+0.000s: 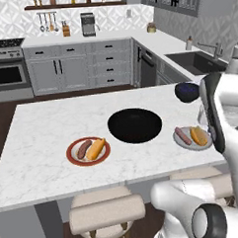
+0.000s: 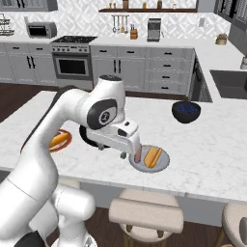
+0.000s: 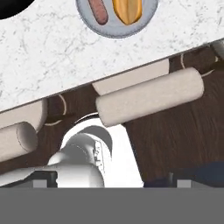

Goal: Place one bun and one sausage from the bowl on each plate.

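Bowl (image 1: 134,125) sits mid-counter. Red-rimmed plate (image 1: 88,151) w/ sausage (image 1: 83,149) + bun (image 1: 96,149) to its left; grey plate (image 3: 117,18) w/ sausage (image 3: 98,11) + bun (image 3: 127,10) to its right. Gripper (image 2: 124,155) above grey plate's edge, jaws apart, holding nothing.

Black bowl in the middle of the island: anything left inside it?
The black bowl looks empty in the left base view; no bun or sausage shows inside. In the right base view the arm covers most of it, so that view cannot confirm.

Glossy white arm (image 2: 58,125); dark joints
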Tool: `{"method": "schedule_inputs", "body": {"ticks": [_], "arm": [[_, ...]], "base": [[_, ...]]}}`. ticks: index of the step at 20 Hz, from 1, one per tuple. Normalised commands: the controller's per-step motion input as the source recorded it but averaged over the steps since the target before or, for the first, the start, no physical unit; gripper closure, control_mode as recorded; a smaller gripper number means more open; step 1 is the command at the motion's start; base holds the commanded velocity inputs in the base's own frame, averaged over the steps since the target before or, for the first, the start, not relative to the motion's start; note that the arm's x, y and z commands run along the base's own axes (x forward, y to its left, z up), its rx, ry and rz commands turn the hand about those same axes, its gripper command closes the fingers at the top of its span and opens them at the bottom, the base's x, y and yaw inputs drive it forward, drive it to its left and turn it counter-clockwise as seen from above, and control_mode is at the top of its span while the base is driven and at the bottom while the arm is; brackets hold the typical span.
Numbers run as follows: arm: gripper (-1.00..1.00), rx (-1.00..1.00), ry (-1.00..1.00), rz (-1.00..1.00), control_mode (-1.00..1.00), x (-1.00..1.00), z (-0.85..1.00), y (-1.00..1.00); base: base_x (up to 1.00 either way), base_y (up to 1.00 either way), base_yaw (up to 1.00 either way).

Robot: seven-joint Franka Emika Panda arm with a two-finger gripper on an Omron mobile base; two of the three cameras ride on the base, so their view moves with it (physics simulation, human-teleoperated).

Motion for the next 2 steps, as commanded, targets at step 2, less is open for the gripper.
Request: {"method": "schedule_inputs", "body": {"ticks": [2], "arm": [[-1.0, 0.0, 0.04, -0.11, -1.0, -1.0, 0.21, 0.0]], "base": [[0.0, 0.0, 0.0]]}}
